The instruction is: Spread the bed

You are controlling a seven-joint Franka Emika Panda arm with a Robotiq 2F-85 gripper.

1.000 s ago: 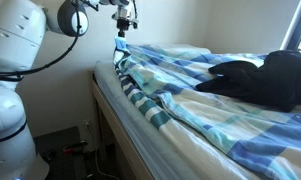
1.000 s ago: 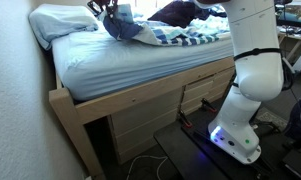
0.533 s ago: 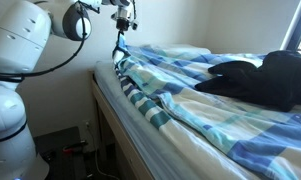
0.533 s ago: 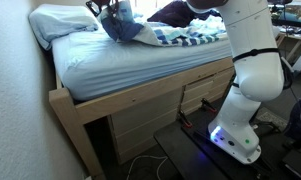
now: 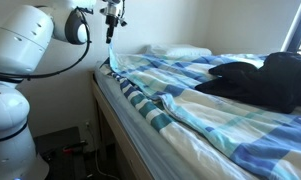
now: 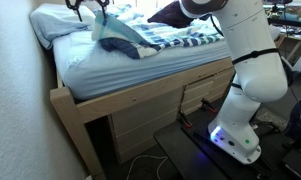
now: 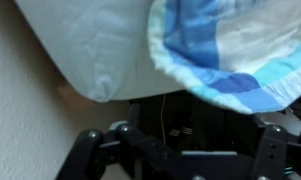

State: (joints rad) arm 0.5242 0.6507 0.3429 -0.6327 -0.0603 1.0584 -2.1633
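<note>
The bed (image 6: 120,98) has a wooden frame and a plain pale blue sheet (image 6: 90,62). Its striped blue and white blanket (image 5: 180,95) lies rumpled across it. In the other exterior view one corner of the blanket (image 6: 115,35) peaks up near the white pillow (image 6: 52,20). My gripper (image 5: 111,20) hangs just above that corner, close to the head of the bed (image 5: 102,110). In the wrist view the gripper (image 7: 180,150) is open. The blanket (image 7: 230,50) and the sheet (image 7: 90,50) lie beyond its fingers, with nothing between them.
A black bundle of cloth (image 5: 258,78) lies on the blanket further down the bed and shows in the other exterior view too (image 6: 175,12). The white robot base (image 6: 242,100) stands beside the bed's drawers (image 6: 150,122). A wall runs behind the headboard.
The gripper carried the blanket corner toward the pillow end, then went from shut on the blanket to open. The corner now sags under it.
</note>
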